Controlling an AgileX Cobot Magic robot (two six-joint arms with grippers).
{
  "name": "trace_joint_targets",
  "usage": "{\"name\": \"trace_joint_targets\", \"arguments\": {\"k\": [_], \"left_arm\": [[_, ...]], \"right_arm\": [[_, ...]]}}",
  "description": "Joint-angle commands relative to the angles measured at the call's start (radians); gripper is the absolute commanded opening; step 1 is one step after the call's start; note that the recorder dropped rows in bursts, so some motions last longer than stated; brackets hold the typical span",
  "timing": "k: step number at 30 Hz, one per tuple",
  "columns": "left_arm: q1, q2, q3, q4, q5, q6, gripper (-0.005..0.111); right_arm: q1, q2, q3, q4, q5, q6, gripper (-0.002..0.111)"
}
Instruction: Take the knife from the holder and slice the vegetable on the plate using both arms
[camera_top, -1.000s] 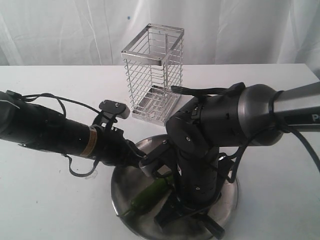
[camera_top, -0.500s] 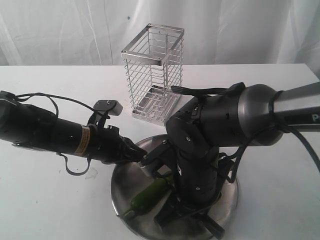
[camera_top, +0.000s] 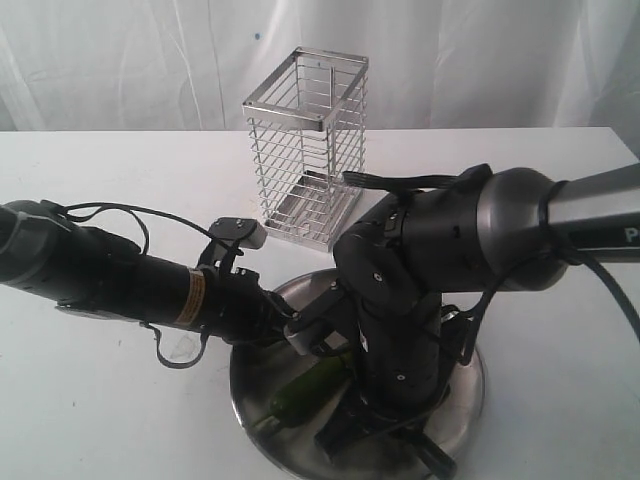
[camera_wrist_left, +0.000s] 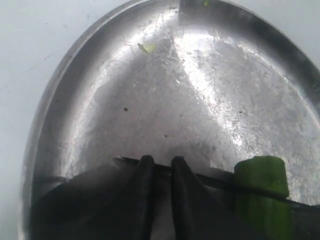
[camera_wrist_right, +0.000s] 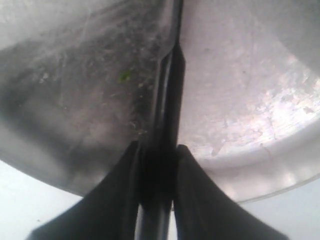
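Knife (camera_wrist_right: 169, 90) crosses plate (camera_wrist_right: 260, 175) rim.

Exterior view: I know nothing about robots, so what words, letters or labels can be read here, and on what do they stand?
"P": a white letter on the right arm, cut off by the picture's edge.
Yellow label on the left arm: too blurred to read.
No other text shows.

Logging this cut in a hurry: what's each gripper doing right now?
Left gripper: nearly closed, nothing between its fingers; the vegetable lies beside it.
Right gripper: closed on the knife.
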Motion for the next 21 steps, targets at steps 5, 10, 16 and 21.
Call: {"name": "trace_joint_targets", "arguments": {"k": [5, 10, 16, 21], "left_arm": [[-0.006, 0.024, 0.008, 0.021, 0.044, 0.003, 0.02], [0.061, -0.052, 0.008, 0.107, -0.013, 0.001, 0.02], [0.154, -0.194, 0.008, 0.373, -0.121, -0.19, 0.056], [0.129, -0.225, 0.091, 0.373, -0.266, -0.192, 0.061]], "right_arm": [[-0.001, 0.003, 0.0, 0.144, 0.079, -0.126, 0.0], [-0.001, 0.003, 0.0, 0.139, 0.073, -0.126, 0.0], [-0.001, 0.003, 0.0, 0.135, 0.068, -0.129, 0.0], [-0.001, 0.003, 0.0, 0.127, 0.073, -0.133, 0.0]]}}
